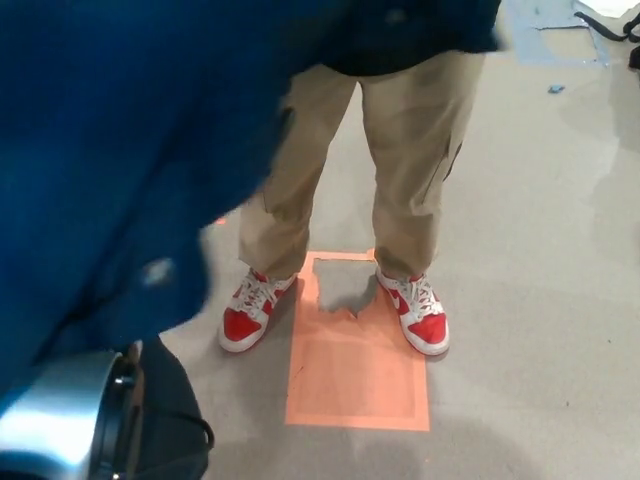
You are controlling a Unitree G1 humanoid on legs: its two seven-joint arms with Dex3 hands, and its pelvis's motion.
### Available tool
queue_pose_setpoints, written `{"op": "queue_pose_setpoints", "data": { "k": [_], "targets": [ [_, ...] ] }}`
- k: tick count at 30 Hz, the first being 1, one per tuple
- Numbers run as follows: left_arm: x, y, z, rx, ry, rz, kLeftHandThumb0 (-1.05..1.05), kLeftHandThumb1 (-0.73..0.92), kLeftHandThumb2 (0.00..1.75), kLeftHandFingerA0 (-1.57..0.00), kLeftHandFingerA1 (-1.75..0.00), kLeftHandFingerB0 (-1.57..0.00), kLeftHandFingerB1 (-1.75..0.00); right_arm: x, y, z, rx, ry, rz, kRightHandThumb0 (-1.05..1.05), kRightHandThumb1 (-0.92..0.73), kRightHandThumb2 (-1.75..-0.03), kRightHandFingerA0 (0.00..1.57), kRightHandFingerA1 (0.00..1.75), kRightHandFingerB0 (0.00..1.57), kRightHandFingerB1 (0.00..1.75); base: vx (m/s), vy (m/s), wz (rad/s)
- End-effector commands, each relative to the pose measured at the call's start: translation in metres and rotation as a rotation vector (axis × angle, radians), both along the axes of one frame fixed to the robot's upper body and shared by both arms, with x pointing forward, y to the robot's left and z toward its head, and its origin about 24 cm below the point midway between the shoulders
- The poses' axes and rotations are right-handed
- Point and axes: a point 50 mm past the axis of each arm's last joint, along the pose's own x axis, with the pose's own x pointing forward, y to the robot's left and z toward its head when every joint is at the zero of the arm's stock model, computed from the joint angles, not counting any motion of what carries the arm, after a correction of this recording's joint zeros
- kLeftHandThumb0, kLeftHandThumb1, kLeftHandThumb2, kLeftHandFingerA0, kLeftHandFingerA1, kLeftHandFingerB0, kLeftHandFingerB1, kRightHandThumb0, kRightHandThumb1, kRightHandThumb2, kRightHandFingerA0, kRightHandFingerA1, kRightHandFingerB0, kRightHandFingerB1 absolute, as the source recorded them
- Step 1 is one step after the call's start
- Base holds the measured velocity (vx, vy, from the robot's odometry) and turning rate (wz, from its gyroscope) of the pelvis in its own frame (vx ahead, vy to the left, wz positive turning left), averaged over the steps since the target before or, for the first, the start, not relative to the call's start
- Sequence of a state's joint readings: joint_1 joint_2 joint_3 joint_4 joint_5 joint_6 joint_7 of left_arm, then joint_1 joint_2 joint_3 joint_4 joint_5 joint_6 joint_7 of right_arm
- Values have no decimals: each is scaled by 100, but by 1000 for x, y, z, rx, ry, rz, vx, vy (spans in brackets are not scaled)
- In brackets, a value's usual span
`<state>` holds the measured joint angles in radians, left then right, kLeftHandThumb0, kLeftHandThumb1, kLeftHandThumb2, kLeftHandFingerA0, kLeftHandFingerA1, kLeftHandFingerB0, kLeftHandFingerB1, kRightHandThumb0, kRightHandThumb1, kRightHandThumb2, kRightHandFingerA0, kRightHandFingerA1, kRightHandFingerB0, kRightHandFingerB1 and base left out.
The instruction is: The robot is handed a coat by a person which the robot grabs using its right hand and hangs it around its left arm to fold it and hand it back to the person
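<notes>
Grey floor [540, 250] bore an orange mat [355, 385], a person [415, 150] at its top edge, the coat [120, 150] up-left of it; whether the fingers were spread could not be told.

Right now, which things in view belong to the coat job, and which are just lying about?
Job:
blue coat, draped across the view's left
person, standing in front
robot's left arm, showing below the coat

Lying about:
orange floor square
blue tape patch
black cable, top right
</notes>
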<state>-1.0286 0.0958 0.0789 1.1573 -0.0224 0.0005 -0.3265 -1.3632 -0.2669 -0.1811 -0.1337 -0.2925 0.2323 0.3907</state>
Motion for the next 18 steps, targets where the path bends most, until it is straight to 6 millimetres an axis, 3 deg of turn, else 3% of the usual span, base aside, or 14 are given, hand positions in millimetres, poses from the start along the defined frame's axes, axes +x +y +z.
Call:
{"op": "queue_pose_setpoints", "data": {
  "k": [1, 5, 6, 7, 8, 9, 12, 13, 14, 15, 16, 17, 18],
  "targets": [
    [1, 36, 13, -39, -98, 131, -35, 54, 109, 0, -49, 0, -46, 7, -99, -56, 221, 286, -32, -29, -88, -66, 115, 63, 108, 73, 0, 0, 0],
    [1, 38, 14, -37, -106, 134, -36, 52, 108, 0, -48, 0, -47, 10, -118, -100, 226, 384, -170, -38, -81, -65, 116, 59, 111, 69, 0, 0, 0],
    [1, 37, 15, -45, -107, 139, -69, 83, 65, -19, -30, -20, -30, 13, -124, -116, 238, 414, -148, -33, -82, -64, 117, 61, 111, 70, 0, 0, 0],
    [1, 37, 16, -46, -108, 143, -69, 82, 65, -19, -30, -21, -30, 14, -127, -126, 244, 432, -162, -34, -83, -65, 115, 60, 110, 69, 0, 0, 0],
    [2, 39, 17, -50, -110, 149, -35, 54, 108, 0, -48, 0, -46, 20, -137, -153, 267, 505, -190, -29, -85, -65, 113, 62, 106, 71, 0, 0, 0],
    [1, 41, 17, -51, -114, 147, -35, 55, 109, 0, -48, 0, -46, 24, -147, -183, 297, 598, -217, -31, -84, -65, 116, 59, 110, 67, 0, 0, 0],
    [0, 42, 13, -38, -115, 135, -35, 55, 109, 0, -49, 0, -46, 28, -159, -217, 275, 682, -314, -31, -85, -65, 114, 57, 109, 66, 0, 0, 0],
    [-1, 43, 12, -32, -120, 130, -35, 54, 108, 0, -49, 0, -46, 30, -164, -236, 273, 727, -334, 5, -77, -62, 110, 70, 100, 75, 0, 0, 0],
    [-2, 44, 12, -28, -126, 129, -35, 54, 108, 0, -49, 0, -46, 31, -167, -246, 281, 745, -330, 5, -77, -62, 110, 70, 100, 75, 0, 0, 0],
    [-2, 45, 12, -26, -129, 125, -35, 54, 109, 0, -49, 0, -46, 35, -172, -279, 277, 857, -393, -27, -83, -65, 109, 58, 104, 67, 0, 0, 0],
    [-2, 45, 12, -24, -129, 124, -34, 55, 109, 0, -49, 0, -46, 36, -174, -301, 263, 928, -433, -30, -83, -66, 107, 57, 108, 70, 0, 0, 0],
    [-2, 46, 13, -25, -129, 126, -67, 82, 65, -15, -29, -22, -29, 36, -175, -312, 243, 978, -441, -27, -86, -66, 102, 56, 106, 69, 0, 0, 0],
    [-2, 46, 14, -27, -131, 128, -67, 82, 65, -15, -29, -22, -29, 37, -177, -321, 222, 1027, -445, -27, -86, -66, 102, 56, 106, 69, 0, 0, 0]
  ]
}}
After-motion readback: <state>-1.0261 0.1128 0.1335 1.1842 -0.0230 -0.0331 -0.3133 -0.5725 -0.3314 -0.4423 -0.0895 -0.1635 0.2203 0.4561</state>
